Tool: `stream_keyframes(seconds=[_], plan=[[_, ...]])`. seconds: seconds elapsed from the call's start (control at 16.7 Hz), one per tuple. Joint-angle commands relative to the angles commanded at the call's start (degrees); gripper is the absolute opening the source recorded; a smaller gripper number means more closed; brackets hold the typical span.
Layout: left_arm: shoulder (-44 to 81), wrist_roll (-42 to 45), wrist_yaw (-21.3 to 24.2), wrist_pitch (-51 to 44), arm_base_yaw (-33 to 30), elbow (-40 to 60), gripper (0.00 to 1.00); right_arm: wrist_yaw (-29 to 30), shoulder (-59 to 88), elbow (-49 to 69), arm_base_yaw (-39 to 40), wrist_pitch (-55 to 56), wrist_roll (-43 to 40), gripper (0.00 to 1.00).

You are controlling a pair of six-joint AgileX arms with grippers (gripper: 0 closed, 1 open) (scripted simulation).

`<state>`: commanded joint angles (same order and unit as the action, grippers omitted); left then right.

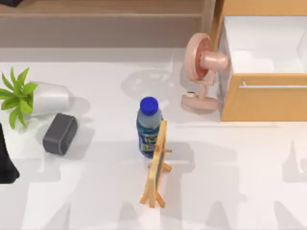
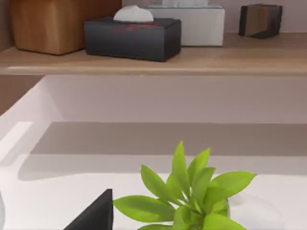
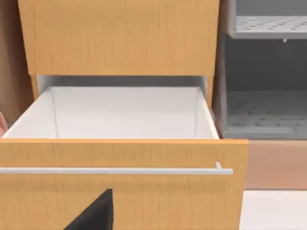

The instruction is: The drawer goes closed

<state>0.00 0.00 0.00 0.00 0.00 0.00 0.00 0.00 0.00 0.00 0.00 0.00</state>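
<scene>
The drawer (image 1: pixel 264 103) stands pulled out at the table's back right, its white inside showing behind the orange-brown front and its silver bar handle (image 1: pixel 273 86). In the right wrist view the drawer front (image 3: pixel 120 196) and handle (image 3: pixel 115 170) are close ahead, with a dark part of my right gripper (image 3: pixel 93 215) low in front of the panel. My left arm (image 1: pixel 5 163) sits parked at the table's left edge, and a dark part of my left gripper (image 2: pixel 93 215) shows beside the plant.
A pink desk fan (image 1: pixel 204 72) stands just left of the drawer. A blue-capped bottle (image 1: pixel 148 127) and a small wooden easel board (image 1: pixel 157 165) stand mid-table. A tipped potted plant (image 1: pixel 33 98) and a grey speaker (image 1: pixel 60 134) lie at the left. A brown shelf (image 1: pixel 96 19) runs along the back.
</scene>
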Motion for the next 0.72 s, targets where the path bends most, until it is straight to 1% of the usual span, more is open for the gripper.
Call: stream_keyframes(seconds=[0.18, 0.36, 0.54, 0.72], plan=[[0.0, 0.0, 0.0, 0.0, 0.0, 0.0, 1.0, -0.44, 0.73, 0.56, -0.42, 0.68, 0.02, 1.0], [0.0, 0.0, 0.0, 0.0, 0.0, 0.0, 1.0, -3.41, 6.26, 4.08, -3.4, 5.03, 0.1, 1.0], [0.0, 0.0, 0.0, 0.0, 0.0, 0.0, 1.0, -8.25, 17.2, 9.43, -8.55, 11.75, 0.25, 1.0], [0.0, 0.0, 0.0, 0.0, 0.0, 0.0, 1.0, -14.06, 31.76, 15.53, -14.79, 19.51, 0.43, 1.0]])
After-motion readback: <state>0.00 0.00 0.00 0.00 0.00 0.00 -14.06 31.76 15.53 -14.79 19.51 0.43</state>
